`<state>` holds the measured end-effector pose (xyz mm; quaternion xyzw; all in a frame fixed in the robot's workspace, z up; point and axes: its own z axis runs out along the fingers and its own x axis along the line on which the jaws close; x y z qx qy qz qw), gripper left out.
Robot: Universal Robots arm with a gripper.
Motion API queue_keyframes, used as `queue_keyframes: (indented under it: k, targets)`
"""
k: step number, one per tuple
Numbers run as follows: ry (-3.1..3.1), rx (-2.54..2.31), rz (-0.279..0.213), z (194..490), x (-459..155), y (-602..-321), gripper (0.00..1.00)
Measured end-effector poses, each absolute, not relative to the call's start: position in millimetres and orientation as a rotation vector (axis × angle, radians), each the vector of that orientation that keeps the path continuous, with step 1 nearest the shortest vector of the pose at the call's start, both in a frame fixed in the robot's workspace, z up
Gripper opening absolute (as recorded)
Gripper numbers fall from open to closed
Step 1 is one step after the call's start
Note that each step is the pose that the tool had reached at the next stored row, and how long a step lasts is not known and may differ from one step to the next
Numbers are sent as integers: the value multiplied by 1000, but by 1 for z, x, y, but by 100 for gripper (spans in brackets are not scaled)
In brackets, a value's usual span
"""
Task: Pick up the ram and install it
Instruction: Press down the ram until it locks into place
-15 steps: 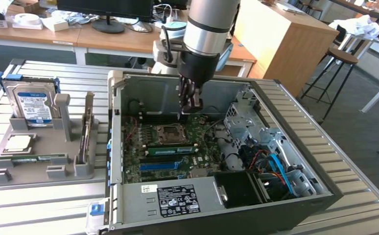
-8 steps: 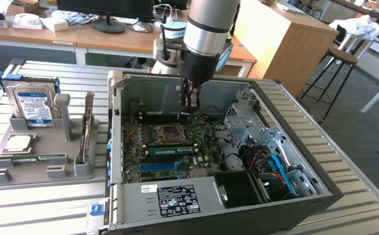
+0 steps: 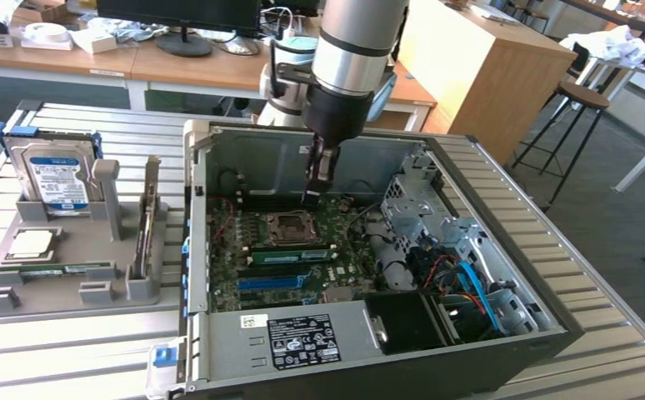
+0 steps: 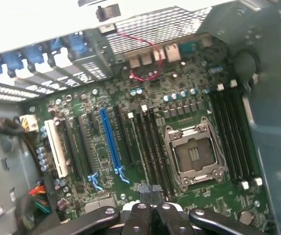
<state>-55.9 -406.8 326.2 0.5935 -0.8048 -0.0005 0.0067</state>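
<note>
In the exterior view a long green stick with dark chips, the ram (image 3: 289, 254), stands on edge in a slot of the motherboard (image 3: 300, 271), just in front of the CPU socket (image 3: 289, 223). My gripper (image 3: 315, 198) hangs inside the open computer case (image 3: 501, 250), fingers pointing down, above the socket's far side and a little away from the ram. Seen from the wrist, the gripper (image 4: 149, 192) is shut with nothing between its fingers, poised over the dark long slots beside the CPU socket (image 4: 193, 155). There I cannot tell the ram from the slots.
A grey holder tray (image 3: 33, 292) on the exterior view's left carries a hard drive (image 3: 53, 179), a square chip (image 3: 28, 243), a flat green strip (image 3: 67, 268) and an upright card (image 3: 145, 229). A blue slot (image 4: 111, 139) crosses the board. Case walls, a drive cage (image 3: 422, 212) and cables (image 3: 467, 283) crowd the gripper.
</note>
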Motion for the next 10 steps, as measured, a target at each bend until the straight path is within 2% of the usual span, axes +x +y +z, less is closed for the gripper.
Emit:
queue_keyframes:
  k: [10]
  targets:
    - [-2670, 1630, -3, 326, -56, -407, 10]
